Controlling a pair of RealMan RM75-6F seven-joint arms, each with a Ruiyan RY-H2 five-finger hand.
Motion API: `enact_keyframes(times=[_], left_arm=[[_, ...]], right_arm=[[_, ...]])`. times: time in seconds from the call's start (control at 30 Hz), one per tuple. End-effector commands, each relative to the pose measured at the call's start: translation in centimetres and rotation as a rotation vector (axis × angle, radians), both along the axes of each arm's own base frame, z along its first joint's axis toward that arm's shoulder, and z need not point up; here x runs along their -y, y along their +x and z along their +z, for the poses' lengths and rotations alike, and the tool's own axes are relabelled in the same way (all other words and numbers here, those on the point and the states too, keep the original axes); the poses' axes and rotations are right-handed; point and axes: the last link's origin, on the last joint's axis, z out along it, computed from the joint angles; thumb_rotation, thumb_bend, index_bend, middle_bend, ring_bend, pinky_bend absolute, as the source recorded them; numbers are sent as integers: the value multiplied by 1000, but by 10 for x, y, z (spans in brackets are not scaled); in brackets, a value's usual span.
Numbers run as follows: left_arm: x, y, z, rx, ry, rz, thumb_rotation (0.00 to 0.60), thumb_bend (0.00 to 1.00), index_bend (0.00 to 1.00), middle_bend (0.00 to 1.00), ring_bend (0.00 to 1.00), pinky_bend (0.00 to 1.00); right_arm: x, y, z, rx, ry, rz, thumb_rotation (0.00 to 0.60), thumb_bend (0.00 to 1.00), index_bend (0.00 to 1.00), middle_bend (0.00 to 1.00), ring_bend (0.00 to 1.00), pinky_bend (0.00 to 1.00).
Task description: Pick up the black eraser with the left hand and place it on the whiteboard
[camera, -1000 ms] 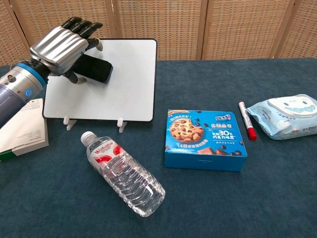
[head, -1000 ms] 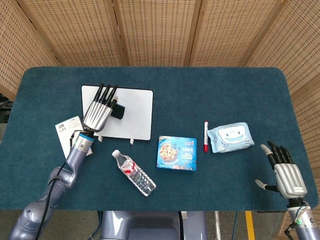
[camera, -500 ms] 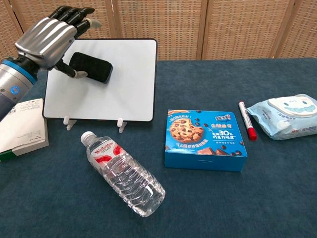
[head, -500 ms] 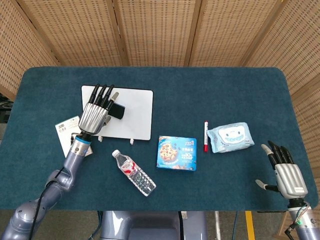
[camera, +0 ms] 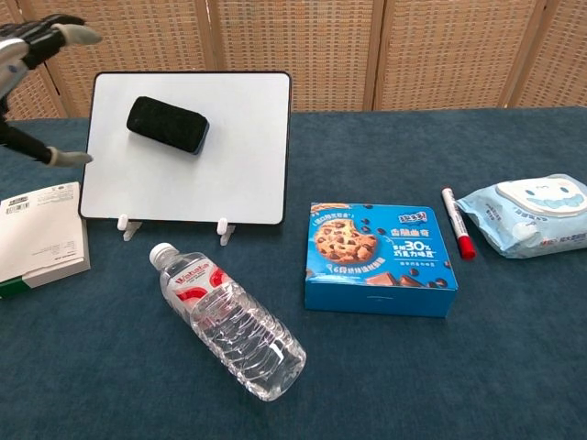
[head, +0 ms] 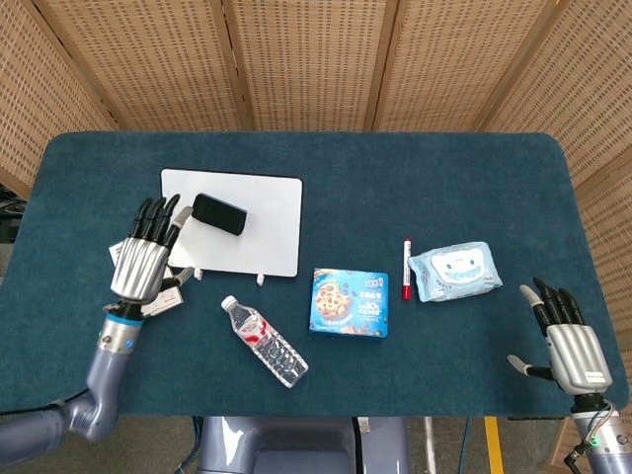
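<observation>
The black eraser [head: 218,213] [camera: 167,124] lies flat on the whiteboard [head: 262,232] [camera: 229,156], near its upper left corner, with nothing touching it. My left hand [head: 144,261] [camera: 32,55] is off the board's left edge, fingers spread and empty, hovering over the white booklet. In the chest view only its fingertips show at the far left edge. My right hand [head: 568,341] hangs open over the table's front right corner, holding nothing.
A white booklet [camera: 37,240] lies left of the board. In front of the board a water bottle [head: 265,341] lies on its side. A blue cookie box [head: 350,303], a red marker [head: 406,268] and a wipes pack [head: 454,272] sit to the right.
My left hand released the eraser, which stays on the whiteboard, and drew back to the left and toward the front, off the board. The right hand barely moved.
</observation>
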Motion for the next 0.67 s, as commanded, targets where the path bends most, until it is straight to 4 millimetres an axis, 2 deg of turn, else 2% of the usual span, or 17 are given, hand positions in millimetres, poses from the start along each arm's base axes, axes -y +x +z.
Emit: enact_keyframes(times=[0.03,0.17,0.37,0.67], left_arm=[[65,-45,41,-101,-5,251,600,0,0,0,0,0],[85,-55,45,-104,-18,302,600,0,0,0,0,0],[103,-64,49,-93,-42,337,600,0,0,0,0,0],[109,-76,63,-54,-11,372,600,0,0,0,0,0]], right_arm=[[-1,2,-1,-9,3,4,600,53,0,0,0,0],[-1,3,-2,-20,4,11,600,53,0,0,0,0],[-2,4,-4,-46,7,25,600,39,0,0,0,0],[-3,5,-8,-71,3,27,600,40,0,0,0,0]])
